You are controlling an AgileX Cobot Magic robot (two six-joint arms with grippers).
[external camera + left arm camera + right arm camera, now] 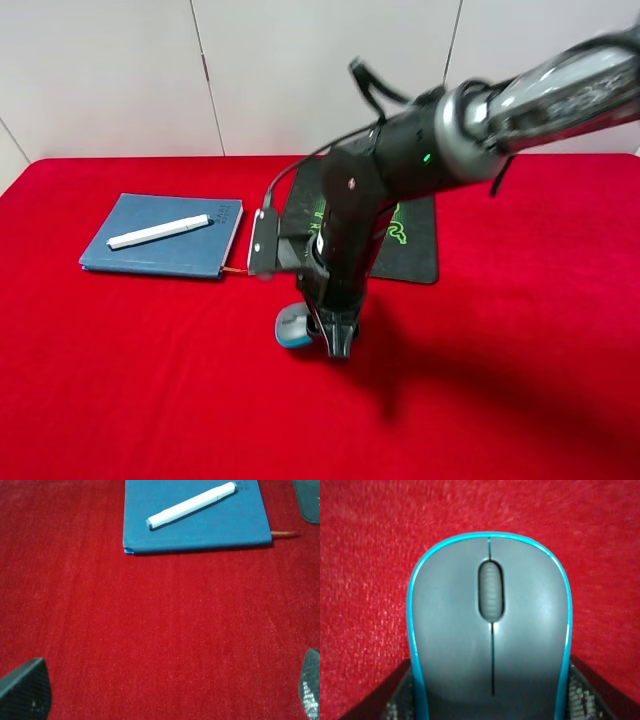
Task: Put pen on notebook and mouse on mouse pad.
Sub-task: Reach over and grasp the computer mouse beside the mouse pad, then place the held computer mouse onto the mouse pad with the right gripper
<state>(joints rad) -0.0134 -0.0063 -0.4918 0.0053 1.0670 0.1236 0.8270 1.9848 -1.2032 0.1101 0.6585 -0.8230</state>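
The right gripper (335,340) is down at the red cloth (520,390), just in front of the mouse pad (415,252). Its two fingers (590,695) are pinching the mouse (290,327) by its bright blue sides, with the grey top and scroll wheel facing up toward the wrist. The mouse is near the pad's front edge but not on it; whether it has left the cloth I can't tell. Off to the left, the white pen (160,231) lies diagonally across the slate-blue notebook (150,258), whose orange ribbon (285,532) pokes out at the corner nearest the pad. The left gripper (167,692) hangs over bare cloth, short of the notebook — spread wide, gripping nothing.
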